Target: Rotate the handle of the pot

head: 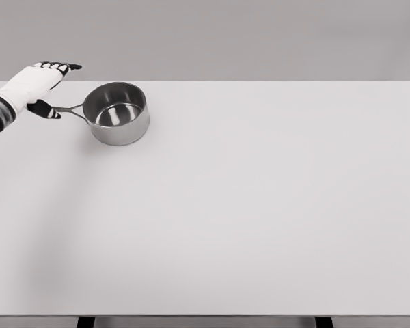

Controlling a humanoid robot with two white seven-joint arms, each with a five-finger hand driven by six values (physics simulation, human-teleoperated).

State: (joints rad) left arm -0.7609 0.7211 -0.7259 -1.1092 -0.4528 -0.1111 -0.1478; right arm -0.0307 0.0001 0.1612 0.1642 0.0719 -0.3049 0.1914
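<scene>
Pot (116,113): one item, polished metal saucepan, round, straight-walled, standing upright on the desk (246,219) in its far left part, near the far edge. Interior visible from above; nothing is seen inside it, and the bright bottom reflects the wall.

Handle (70,110): one thin dark metal rod, fixed to the pot's left side just under the rim. It points toward the picture's left, almost level, rising slightly away from the pot. Its outer end meets the left hand's thumb.

Left hand (37,85): white shell with dark fingertips, entering from the picture's left edge on a white forearm with a dark banded wrist. It lies just left of the pot, over the far left corner of the desk. The four fingers (61,67) stretch out nearly straight, side by side, pointing right toward the far edge and passing above the handle without wrapping it. The thumb (44,109) juts down and to the right, its dark tip at the handle's outer end; whether it touches or only overlaps there cannot be told. The hand is extended, not closed around anything.

Desk: one pale, plain rectangular top filling most of the view; two dark legs show under the near edge.
</scene>
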